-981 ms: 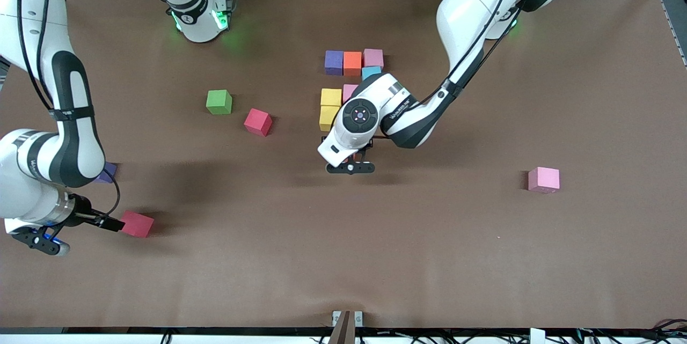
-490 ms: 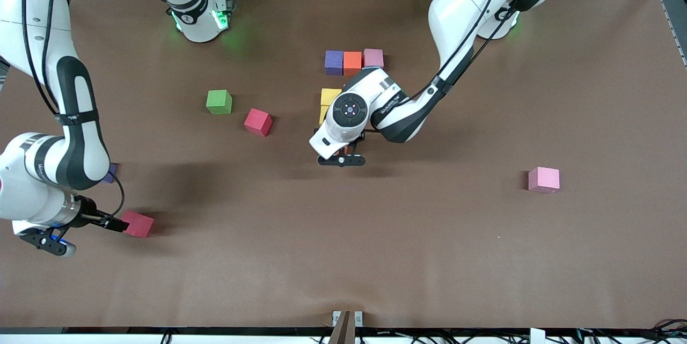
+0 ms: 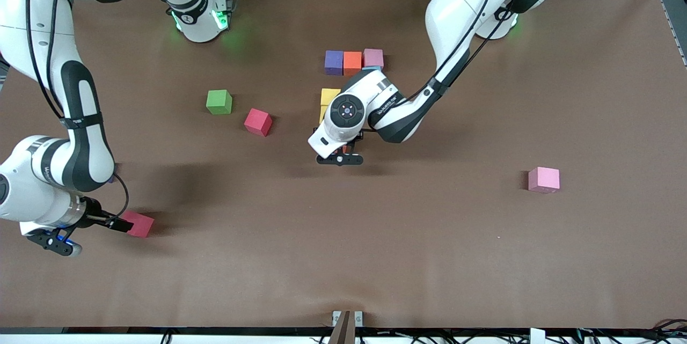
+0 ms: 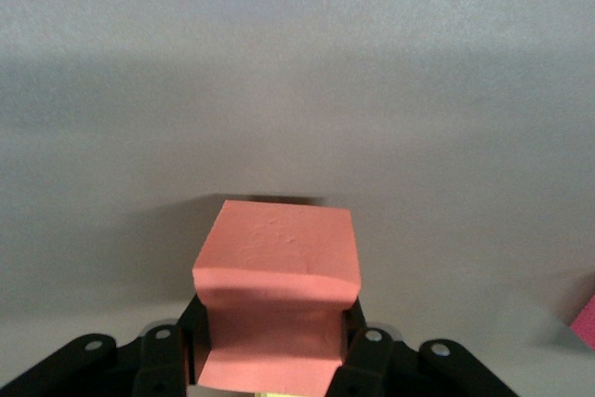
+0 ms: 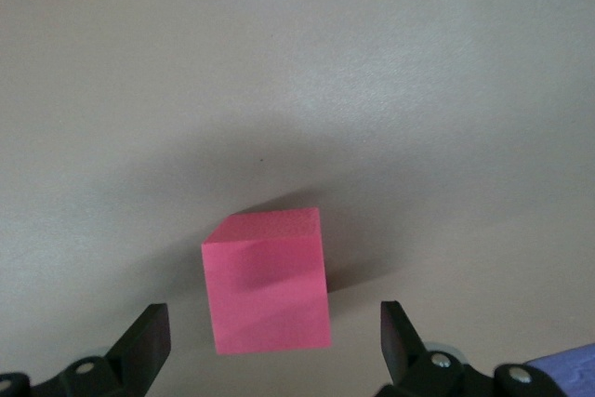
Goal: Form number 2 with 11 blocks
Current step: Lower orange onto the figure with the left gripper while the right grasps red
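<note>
My left gripper (image 3: 339, 160) (image 4: 274, 350) is shut on an orange block (image 4: 277, 258) and hangs over the table beside the yellow blocks (image 3: 330, 96). The left arm covers much of the started number 2. Its top row still shows: a purple block (image 3: 334, 62), an orange one (image 3: 352, 62) and a pink one (image 3: 373, 57). At the right arm's end, my right gripper (image 3: 115, 224) (image 5: 271, 311) hangs open above a reddish-pink block (image 3: 140, 224) (image 5: 268, 292). A red block (image 3: 258, 122) and a pink block (image 3: 543, 180) lie loose.
A green cube (image 3: 219, 101) sits beside the red block, toward the right arm's end. The edge of a purple block (image 5: 569, 364) shows close beside the right gripper. Bare brown table (image 3: 429, 247) stretches along the side nearest the camera.
My left gripper has carried the orange block a little toward the yellow blocks. The right arm has shifted slightly, its open fingers staying above the reddish-pink block.
</note>
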